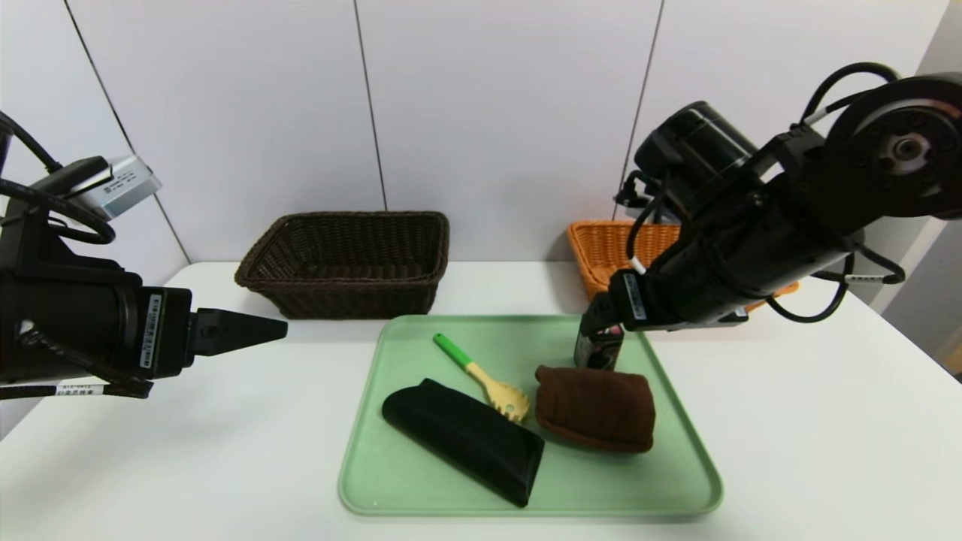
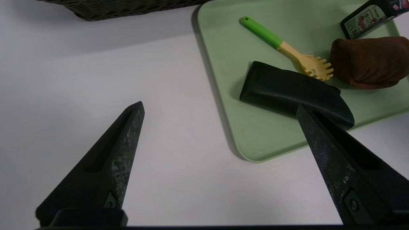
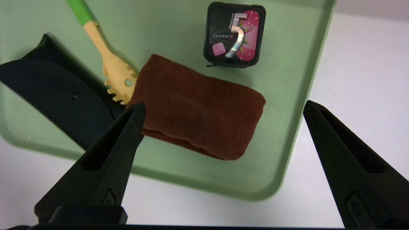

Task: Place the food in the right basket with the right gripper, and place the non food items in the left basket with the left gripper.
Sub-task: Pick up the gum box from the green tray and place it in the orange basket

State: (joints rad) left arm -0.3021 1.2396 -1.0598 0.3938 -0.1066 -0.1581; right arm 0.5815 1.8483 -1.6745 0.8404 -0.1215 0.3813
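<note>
Now my right gripper (image 3: 223, 108), fingers spread, hangs above the green plastic tray (image 3: 287, 95); next, descend on the small dark pink-printed gum box (image 3: 235, 33). Left gripper (image 2: 220, 108), fingers spread, idles beside the tray.

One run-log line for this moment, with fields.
right tool: open, above tray | left tool: open, beside tray | food box, towel, pouch, spoon: on tray

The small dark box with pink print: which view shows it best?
The right wrist view: the small dark box with pink print shows its whole printed face, unobstructed, on the green tray. The head view has the right gripper partly covering it; the left wrist view catches it only at the frame's edge.
</note>
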